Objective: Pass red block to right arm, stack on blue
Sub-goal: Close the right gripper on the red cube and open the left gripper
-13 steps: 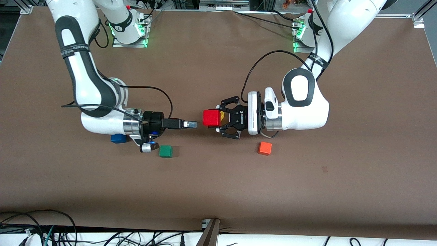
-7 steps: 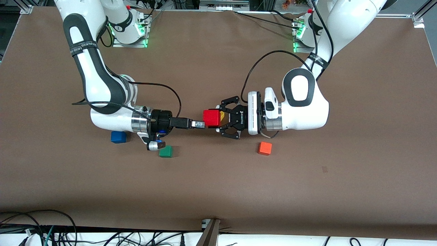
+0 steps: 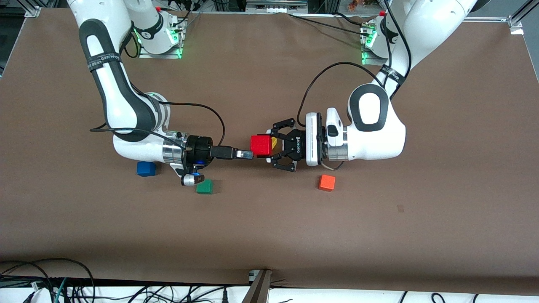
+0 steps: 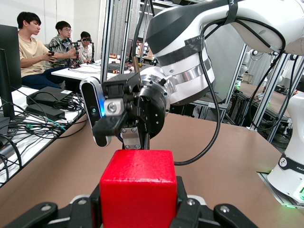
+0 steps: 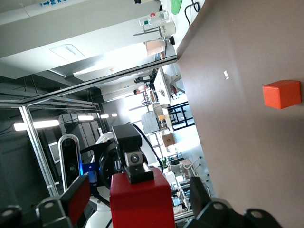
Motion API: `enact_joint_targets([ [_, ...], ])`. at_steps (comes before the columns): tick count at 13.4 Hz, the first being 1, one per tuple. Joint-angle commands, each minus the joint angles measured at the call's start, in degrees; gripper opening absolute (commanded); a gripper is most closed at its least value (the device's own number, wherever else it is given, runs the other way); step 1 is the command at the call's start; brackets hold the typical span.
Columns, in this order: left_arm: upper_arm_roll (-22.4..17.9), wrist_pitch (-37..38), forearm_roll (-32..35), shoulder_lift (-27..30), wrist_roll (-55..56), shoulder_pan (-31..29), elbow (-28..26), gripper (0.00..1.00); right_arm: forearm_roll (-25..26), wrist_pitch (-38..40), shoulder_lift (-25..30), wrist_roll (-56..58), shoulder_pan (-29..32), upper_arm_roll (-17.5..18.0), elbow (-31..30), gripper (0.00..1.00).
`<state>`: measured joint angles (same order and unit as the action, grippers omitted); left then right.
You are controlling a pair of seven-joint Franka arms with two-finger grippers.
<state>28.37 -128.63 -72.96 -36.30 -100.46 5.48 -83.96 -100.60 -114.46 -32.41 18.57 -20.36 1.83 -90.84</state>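
My left gripper (image 3: 268,147) is shut on the red block (image 3: 261,145) and holds it level above the table's middle, pointing at the right arm; the left wrist view shows the block (image 4: 137,190) clamped between the claw fingers. My right gripper (image 3: 249,154) is open, level with the block and right at its free face. In the right wrist view one finger (image 5: 78,194) stands left of the block (image 5: 140,199) and one right, with gaps on both sides. The blue block (image 3: 146,168) lies on the table under the right arm's wrist.
A green cube (image 3: 204,186) lies just nearer the front camera than the right gripper's wrist. An orange cube (image 3: 326,182) lies on the table below the left wrist, also in the right wrist view (image 5: 282,93). The brown table (image 3: 269,235) stretches toward the front camera.
My right arm has moved toward the left arm's end, bringing its gripper from a short way off up to the red block. The left arm and block have stayed still.
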Motion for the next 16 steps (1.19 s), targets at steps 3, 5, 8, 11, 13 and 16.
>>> enact_joint_targets([
  [3, 0.1, 0.3, -1.9, -0.4, -1.7, 0.1, 1.0, 0.00, -2.1, -0.6, 1.5, 1.5, -0.3, 0.5, -2.1, 0.87],
  [5, 0.2, 0.3, -2.0, -0.4, -1.7, 0.1, 1.1, 0.00, -2.2, -0.8, 1.6, 1.4, -0.3, 0.6, -2.1, 0.86],
  [8, 0.2, 0.3, -2.0, -0.4, -1.6, 0.1, 1.1, 0.00, -2.4, -1.4, 1.8, 1.4, -0.3, 0.9, -2.1, 0.86],
  [11, 0.2, 0.4, -2.0, -0.3, -1.5, 0.1, 1.1, 0.00, -2.4, -1.7, 2.2, 1.4, -0.3, 1.3, -2.1, 0.81],
  [13, 0.2, 0.4, -2.0, -0.3, -1.5, 0.1, 1.1, 0.00, -2.4, -2.2, 2.3, 1.4, -0.3, 1.6, -2.1, 0.72],
  [16, 0.2, 0.4, -2.0, -0.3, -1.3, 0.1, 1.2, 0.00, -2.3, -2.3, 2.3, 1.5, -0.3, 1.6, -2.1, 0.63],
])
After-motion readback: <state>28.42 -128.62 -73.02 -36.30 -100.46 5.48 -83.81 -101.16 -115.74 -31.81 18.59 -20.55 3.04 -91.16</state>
